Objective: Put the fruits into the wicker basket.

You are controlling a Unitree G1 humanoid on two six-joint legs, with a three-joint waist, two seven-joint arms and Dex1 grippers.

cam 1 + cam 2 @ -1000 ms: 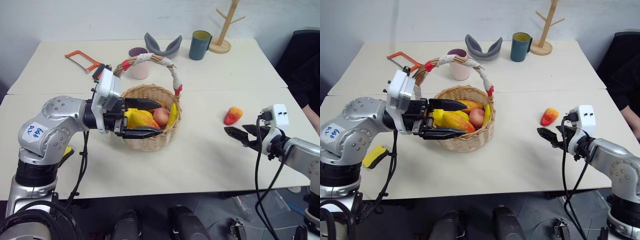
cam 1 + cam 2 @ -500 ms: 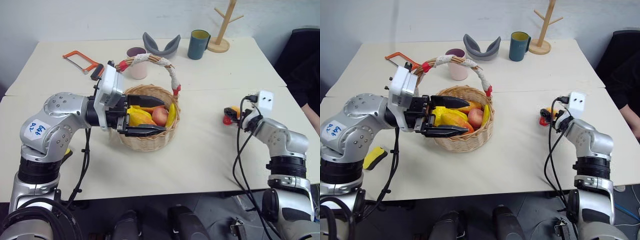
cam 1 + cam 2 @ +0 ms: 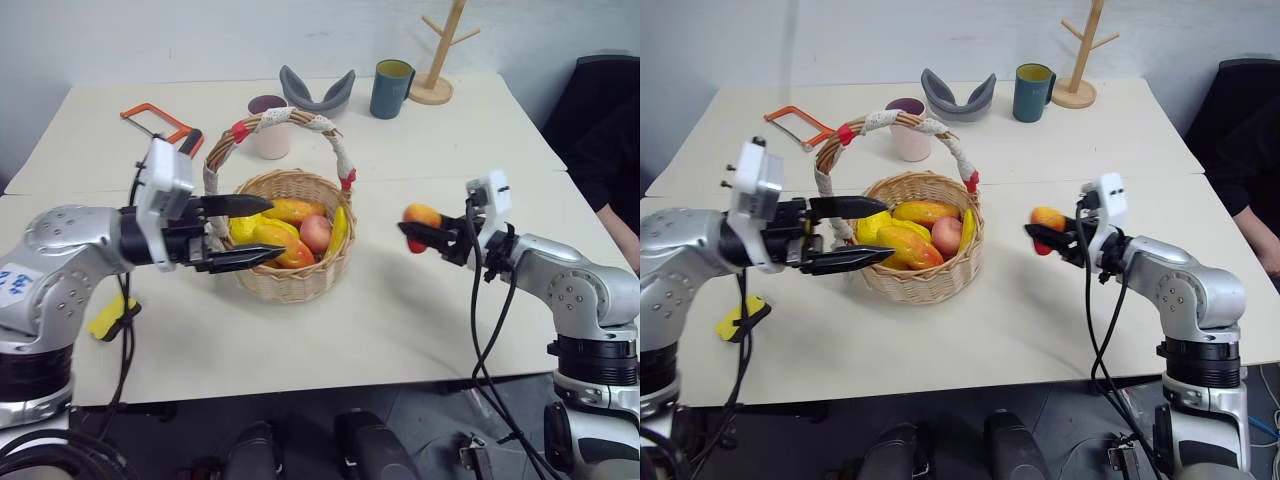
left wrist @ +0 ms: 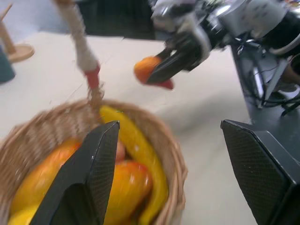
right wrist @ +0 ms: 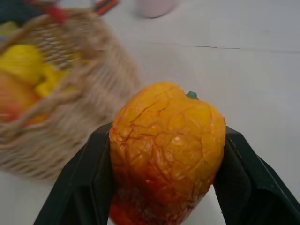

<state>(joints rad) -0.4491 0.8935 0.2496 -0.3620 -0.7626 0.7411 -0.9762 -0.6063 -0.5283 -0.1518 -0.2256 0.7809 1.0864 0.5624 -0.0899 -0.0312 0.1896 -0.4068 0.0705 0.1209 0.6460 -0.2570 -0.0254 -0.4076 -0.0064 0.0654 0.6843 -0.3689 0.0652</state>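
Taking the wicker basket [image 3: 292, 250] as your landmark and reading left to right: your left gripper [image 3: 245, 230] has pulled back a little from over the basket's contents and now hangs at its left rim, fingers spread wide and holding nothing. The mango [image 3: 275, 241] it was hovering over lies inside the basket.

The big change is to the right of the basket. A second ago the small red-orange fruit [image 3: 421, 223] lay on the desk [image 3: 400, 310] well right of the basket, with your right gripper [image 3: 424, 231] open and short of it. Now that gripper is clamped on the fruit, one finger on each side, and carries it raised above the desk, about halfway back toward the basket. So the pick is done; by my reading only the carry over the rim and the release are left. Watch the arched handle as you come in.

The count:
- one wicker basket
- two task fruits: one mango in the basket, one red-orange fruit in your right gripper
- other toy fruit in the basket, at least three pieces; the exact number is hard to tell
- two grippers
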